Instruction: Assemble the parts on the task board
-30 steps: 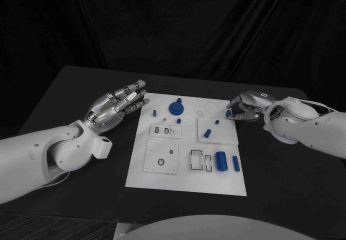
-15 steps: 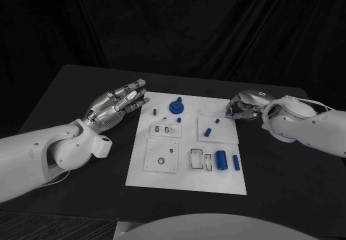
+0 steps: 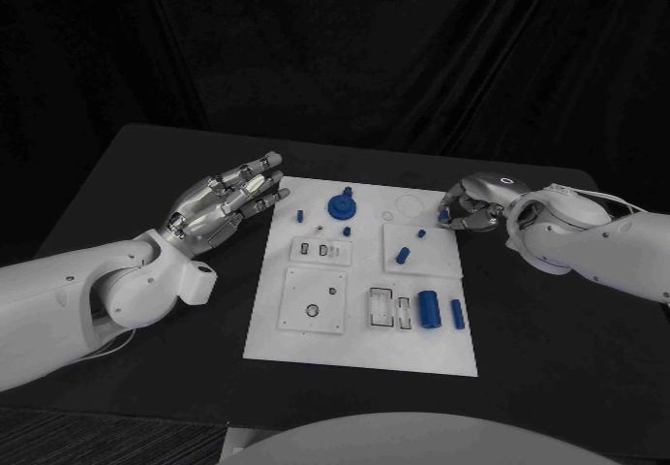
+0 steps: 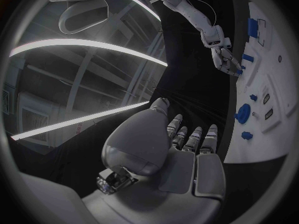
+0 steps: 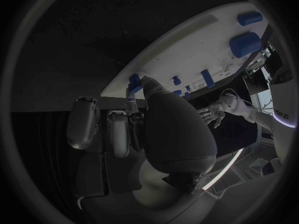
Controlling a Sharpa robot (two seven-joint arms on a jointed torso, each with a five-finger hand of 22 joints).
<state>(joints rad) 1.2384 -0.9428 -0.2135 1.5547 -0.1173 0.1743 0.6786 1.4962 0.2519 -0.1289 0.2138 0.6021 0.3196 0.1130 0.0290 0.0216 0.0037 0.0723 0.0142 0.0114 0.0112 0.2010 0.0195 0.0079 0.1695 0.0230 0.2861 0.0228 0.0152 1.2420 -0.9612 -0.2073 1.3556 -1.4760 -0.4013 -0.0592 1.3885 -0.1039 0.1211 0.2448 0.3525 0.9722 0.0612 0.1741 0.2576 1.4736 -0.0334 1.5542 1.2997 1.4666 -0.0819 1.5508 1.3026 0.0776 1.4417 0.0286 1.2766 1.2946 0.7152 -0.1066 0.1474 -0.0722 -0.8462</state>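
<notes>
The white task board (image 3: 363,329) lies in the middle of the table. My right hand (image 3: 472,205) sits at the board's far right edge and pinches a small blue part (image 3: 444,217) between thumb and a finger; the right wrist view shows this part (image 5: 133,80) just off the board's rim (image 5: 187,50). My left hand (image 3: 230,203) hovers beside the board's far left corner with its fingers apart, holding nothing. On the board are a round blue part (image 3: 341,206), a short blue peg (image 3: 402,257) and a thick blue cylinder (image 3: 429,310).
A slim blue peg (image 3: 457,315) lies beside the cylinder, near two rectangular slots (image 3: 381,308). Small blue pieces (image 3: 299,217) stand near the left hand. White inset plates (image 3: 313,302) lie on both halves of the board. Black table surrounds the board.
The right hand has stayed in place, still pinching the blue part. The left hand has stayed in place.
</notes>
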